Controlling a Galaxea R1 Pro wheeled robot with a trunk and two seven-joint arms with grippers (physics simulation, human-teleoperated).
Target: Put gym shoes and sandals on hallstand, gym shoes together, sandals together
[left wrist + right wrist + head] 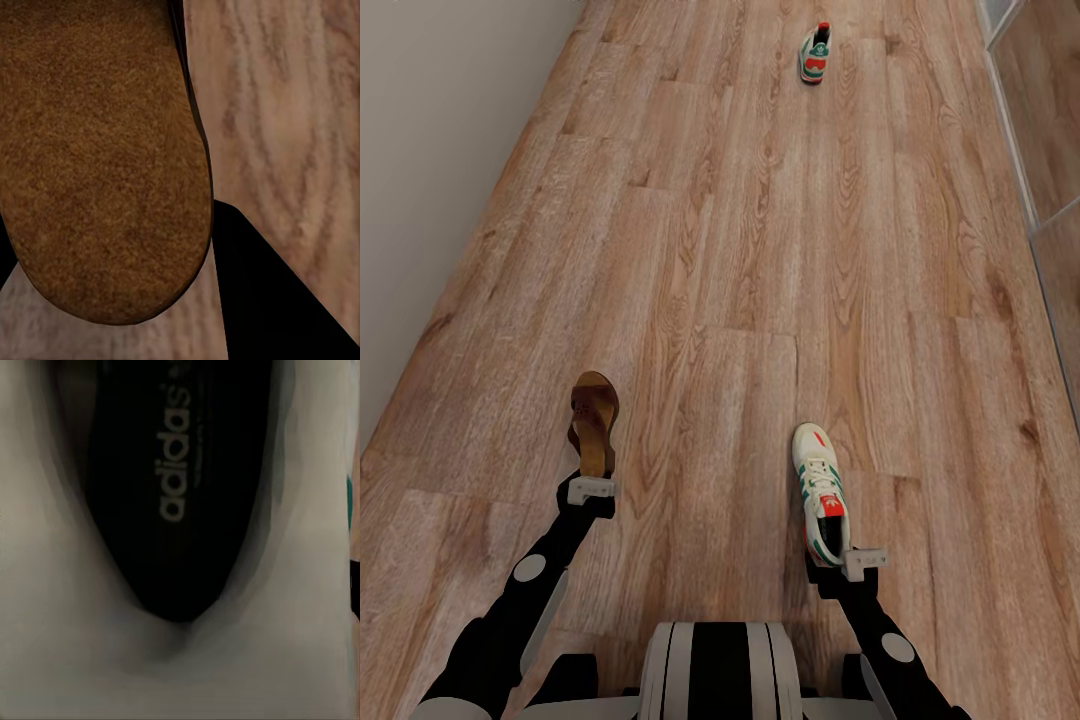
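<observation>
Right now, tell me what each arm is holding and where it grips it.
The left gripper holds a brown sandal by one end. The right gripper holds a white sneaker at its heel end.

Left wrist view. A sandal [97, 150] sits very close to the camera; what shows is its tan-brown footbed, with a fine, grainy suede-like texture and a rounded end. A thin dark edge runs along the footbed's outline on the side facing the open floor.

Beyond the sandal lies the corridor floor [285, 112], light brown planks with wavy wood grain and a faint seam. A paler patch of the same floor shows past the rounded end.

A flat black wedge [277, 300] crosses one corner of the frame, meeting the sandal's edge; what it is cannot be told. A smaller dark sliver shows at the opposite border.
</observation>
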